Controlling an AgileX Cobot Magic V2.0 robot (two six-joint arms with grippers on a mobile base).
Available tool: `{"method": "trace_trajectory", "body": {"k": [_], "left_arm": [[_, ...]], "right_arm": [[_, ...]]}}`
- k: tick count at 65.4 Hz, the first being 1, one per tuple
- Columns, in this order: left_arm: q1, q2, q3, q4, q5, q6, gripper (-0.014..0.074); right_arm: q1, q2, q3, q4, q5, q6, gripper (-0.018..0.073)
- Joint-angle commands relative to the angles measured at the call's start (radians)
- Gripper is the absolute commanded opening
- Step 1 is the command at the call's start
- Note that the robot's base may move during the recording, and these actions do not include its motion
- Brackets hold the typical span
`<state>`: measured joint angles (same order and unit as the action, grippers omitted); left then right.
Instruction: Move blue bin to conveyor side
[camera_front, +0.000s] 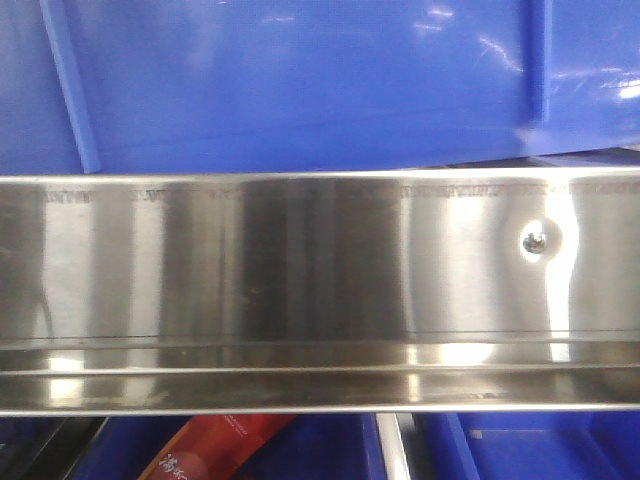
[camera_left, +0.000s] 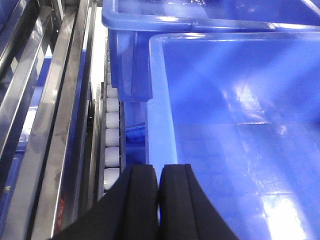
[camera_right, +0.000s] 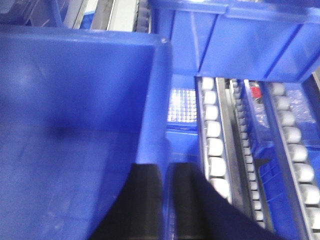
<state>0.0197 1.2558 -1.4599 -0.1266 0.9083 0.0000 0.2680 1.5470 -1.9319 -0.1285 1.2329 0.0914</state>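
Note:
The blue bin (camera_front: 300, 80) fills the top of the front view as a glossy ribbed wall. In the left wrist view its open inside (camera_left: 240, 125) spreads to the right, and my left gripper (camera_left: 160, 167) is shut on its pale left rim, one black finger on each side. The right wrist view has the bin's inside (camera_right: 70, 110) on the left, with my right gripper (camera_right: 166, 167) shut on its right rim. The conveyor is in sight in both wrist views.
A brushed stainless rail (camera_front: 300, 270) with a screw (camera_front: 535, 241) crosses below the bin. White rollers (camera_left: 112, 135) and steel rails (camera_left: 55, 100) run left of it. Another blue bin (camera_left: 200, 12) stands close behind. More rollers (camera_right: 212, 135) lie to the right.

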Motion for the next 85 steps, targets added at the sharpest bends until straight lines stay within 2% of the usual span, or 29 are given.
{"method": "trace_trajectory", "body": {"k": [1, 5, 28, 85], "left_arm": [[-0.003, 0.001, -0.008, -0.009, -0.003, 0.0, -0.0007], [-0.003, 0.001, -0.008, -0.009, -0.001, 0.0, -0.0007], [-0.003, 0.001, -0.008, -0.009, 0.001, 0.0, -0.0007], [-0.003, 0.001, -0.008, -0.009, 0.031, 0.0, -0.0007]], "right_arm": [[0.0, -0.003, -0.009, 0.021, -0.012, 0.003, 0.0276], [0.0, -0.001, -0.009, 0.026, -0.012, 0.005, 0.03], [0.0, 0.001, 0.097, 0.027, -0.012, 0.017, 0.0265], [0.0, 0.027, 0.121, 0.027, -0.012, 0.039, 0.0265]]}}
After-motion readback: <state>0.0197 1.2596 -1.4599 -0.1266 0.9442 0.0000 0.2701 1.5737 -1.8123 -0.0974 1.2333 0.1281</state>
